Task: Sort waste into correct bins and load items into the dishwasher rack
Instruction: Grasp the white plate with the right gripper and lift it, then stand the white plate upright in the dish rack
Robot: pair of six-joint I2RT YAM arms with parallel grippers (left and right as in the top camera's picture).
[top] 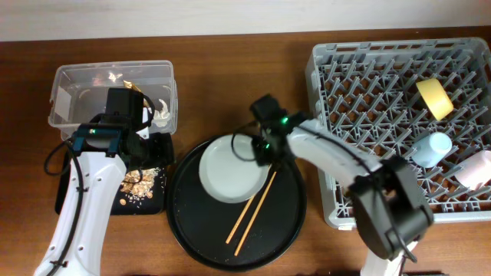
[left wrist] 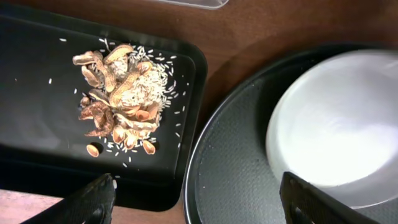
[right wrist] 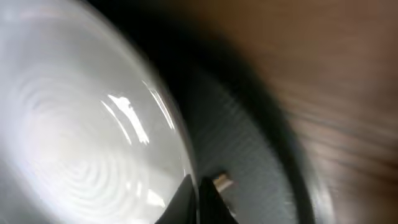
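brown wooden tabletop (top: 230,54) carries it all. off to the right of the right gripper (top: 265,147) stands the large square grey plastic rack (top: 321,84) of upright pegs. under that gripper lies the big round black tray (top: 192,218). just beyond the left gripper (top: 156,148) is the clear rectangular plastic box (top: 69,77); beneath it, the shallow black rectangular tray (left wrist: 37,93). the pale grey-white round plate (top: 230,172) sits on the round tray, its rim right at the right gripper's tips. these look nearly pressed together, but through the blur i cannot tell whether they pinch it. the left gripper is spread wide, holding nothing. thin wooden chopsticks (top: 253,211) lie on the round tray, nearer the arm's base than the right gripper, just beside the plate. in the rack: pink cup (top: 476,170), light-blue cup (top: 431,147), small yellow bowl (top: 435,98). beige-brown food scraps (left wrist: 118,93) heap on the shallow tray; crumpled white tissue (top: 163,113) and brown-gold snack wrapper (top: 123,78) rest in the box.
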